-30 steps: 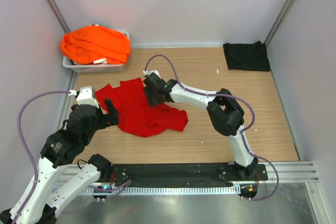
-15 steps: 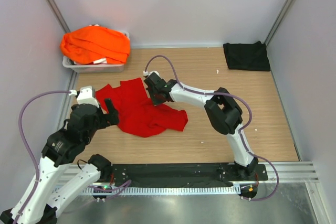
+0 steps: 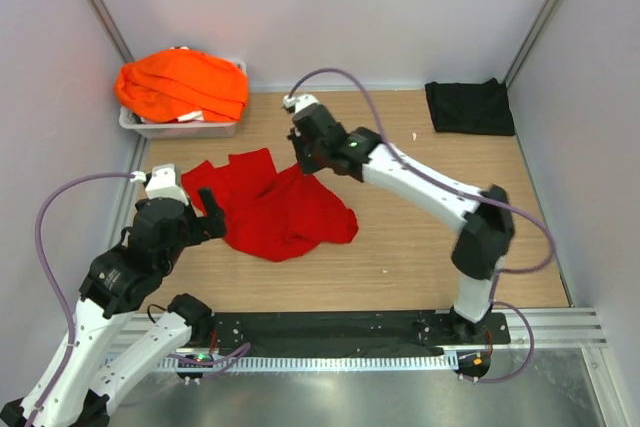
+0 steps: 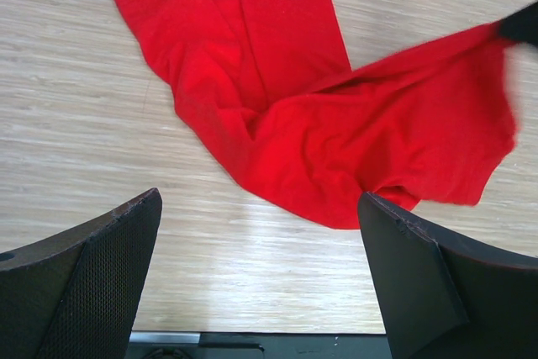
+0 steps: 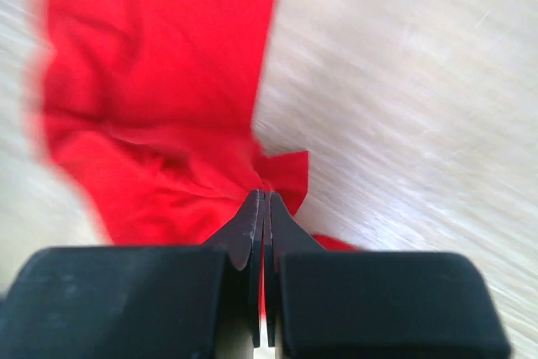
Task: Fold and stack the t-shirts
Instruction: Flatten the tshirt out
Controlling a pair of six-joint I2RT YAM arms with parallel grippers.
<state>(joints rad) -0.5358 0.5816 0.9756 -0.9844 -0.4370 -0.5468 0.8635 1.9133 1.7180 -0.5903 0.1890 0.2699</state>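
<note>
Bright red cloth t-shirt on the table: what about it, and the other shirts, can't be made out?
- Top view: the wrist hides where the right gripper pinches the red t-shirt.
- Right wrist view: motion blurs that shirt.
- Top view: bright orange cloth t-shirts heaped over the grey plastic tray; number unclear.
- Top view: black cloth t-shirt too dark for folds.

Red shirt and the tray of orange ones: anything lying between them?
No. In the top view, only bare wooden table separates the red t-shirt from the grey tray holding the orange t-shirts.
</note>
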